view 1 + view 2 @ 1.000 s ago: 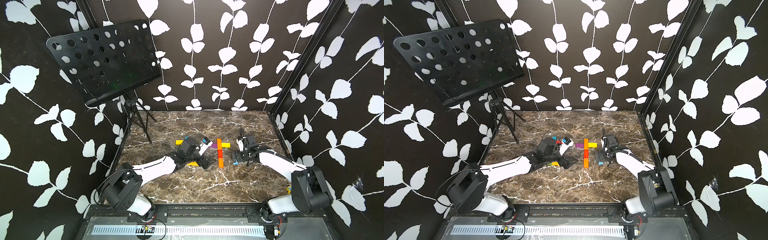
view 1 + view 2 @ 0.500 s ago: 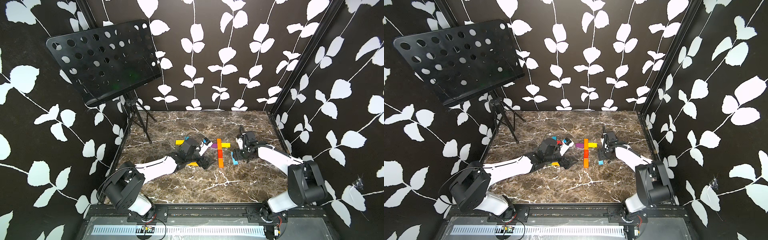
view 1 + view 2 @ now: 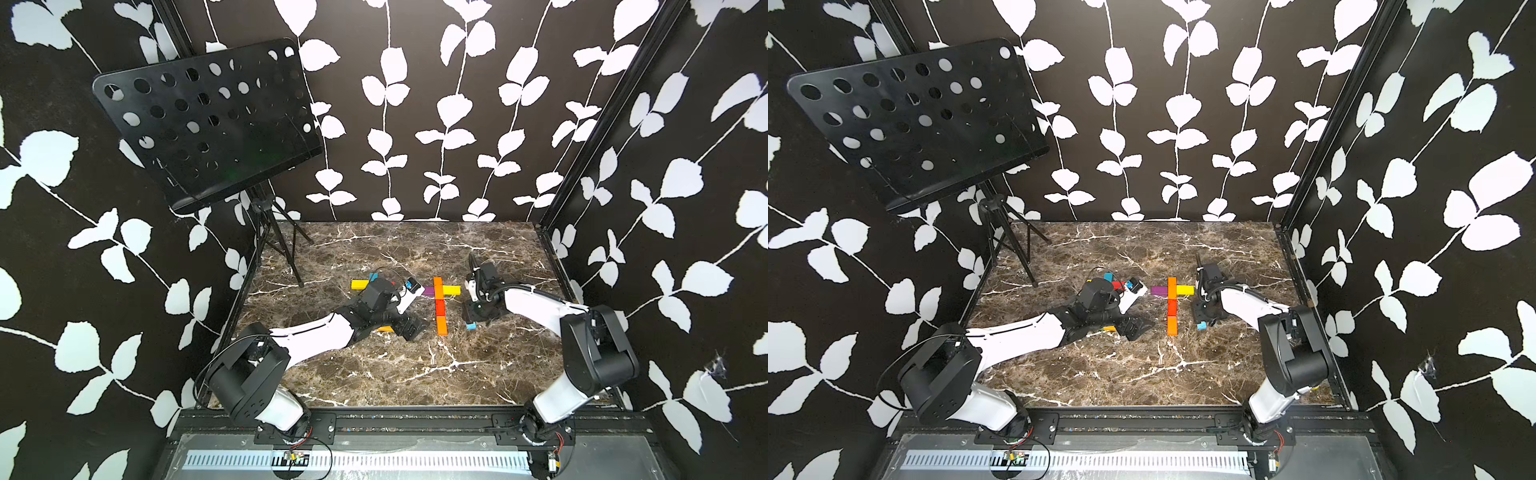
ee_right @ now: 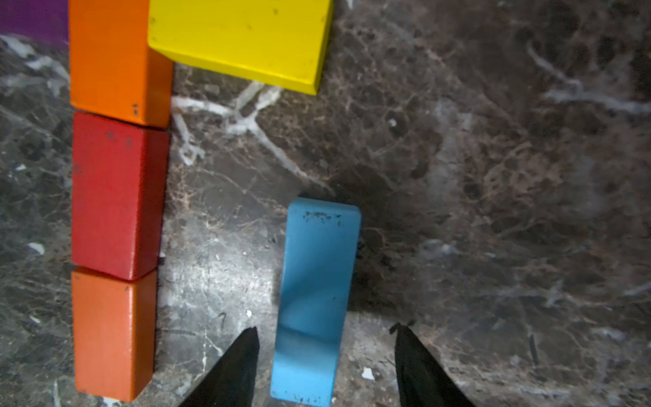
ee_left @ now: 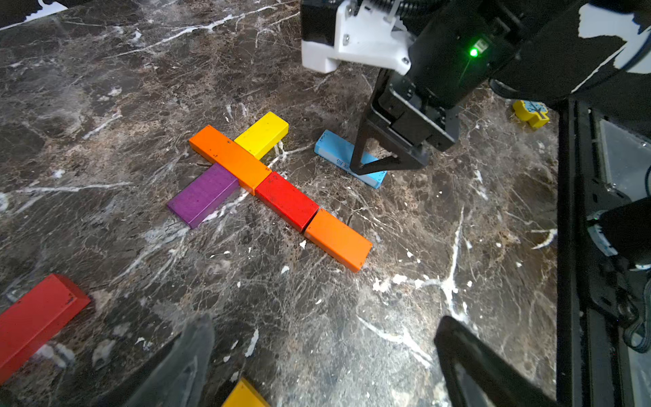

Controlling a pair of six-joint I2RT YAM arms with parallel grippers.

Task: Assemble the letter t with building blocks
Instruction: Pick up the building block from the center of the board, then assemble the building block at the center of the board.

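Note:
The letter t (image 3: pixel 439 305) lies flat mid-table: an orange, red and orange stem (image 5: pixel 281 201), a purple block (image 5: pixel 204 195) and a yellow block (image 5: pixel 262 134) as crossbar. A light blue block (image 4: pixel 317 282) lies on the marble just right of the stem, apart from it, also seen in both top views (image 3: pixel 471 326) (image 3: pixel 1201 326). My right gripper (image 4: pixel 326 329) is down over the blue block's near end, fingers either side with a gap on each. My left gripper (image 5: pixel 324 327) stands wide open over bare marble left of the stem (image 3: pixel 409 328).
Loose blocks lie by my left arm: a red block (image 5: pixel 38 317), a yellow block (image 5: pixel 243 396), a yellow bar (image 3: pixel 359 284) and a blue block (image 3: pixel 1108 276). A small yellow piece (image 5: pixel 530 112) sits near the right edge. A black music stand (image 3: pixel 216 124) stands back left.
The right gripper's jaws have narrowed around the light blue block, which stays on the table. The left arm has barely moved.

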